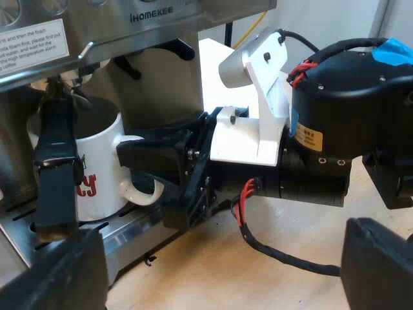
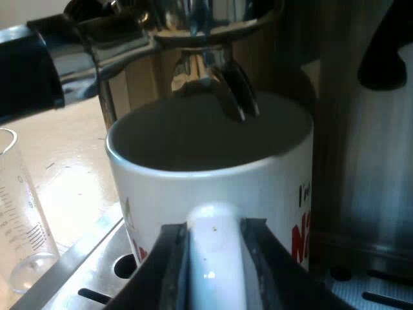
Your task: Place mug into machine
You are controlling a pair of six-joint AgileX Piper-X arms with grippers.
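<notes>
The left pincer [image 1: 219,242] hangs with fingers wide apart, near the machine's [image 1: 161,64] front. The right pincer [image 2: 213,258] is clamped on the handle [image 2: 210,226] at six o'clock of the mug [image 2: 258,187]. The mug stands on the drip tray [image 2: 103,271] with the holder's spouts [image 2: 235,90] at its twelve o'clock.

1. The espresso machine [image 1: 155,77] showed its steel front, with "IHOMEKEE" lettering above the brew area and a printed label [image 1: 32,35] beside it.
2. A white mug [image 1: 97,161] with red lettering sat upright on the slotted drip tray [image 1: 19,223], under the machine's front.
3. The dark handle [image 1: 55,168] of the metal holder ran from twelve to six o'clock across the mug's near side.
4. The mug's handle [image 1: 139,196] stuck out toward about four o'clock.
5. The right gripper [image 1: 139,161] reached in from three o'clock, its black fingers at the mug's handle.
6. The left gripper [image 1: 216,258] hung over the pale table [image 1: 193,284], its fingers [image 1: 58,271] spread wide with nothing between them.
</notes>
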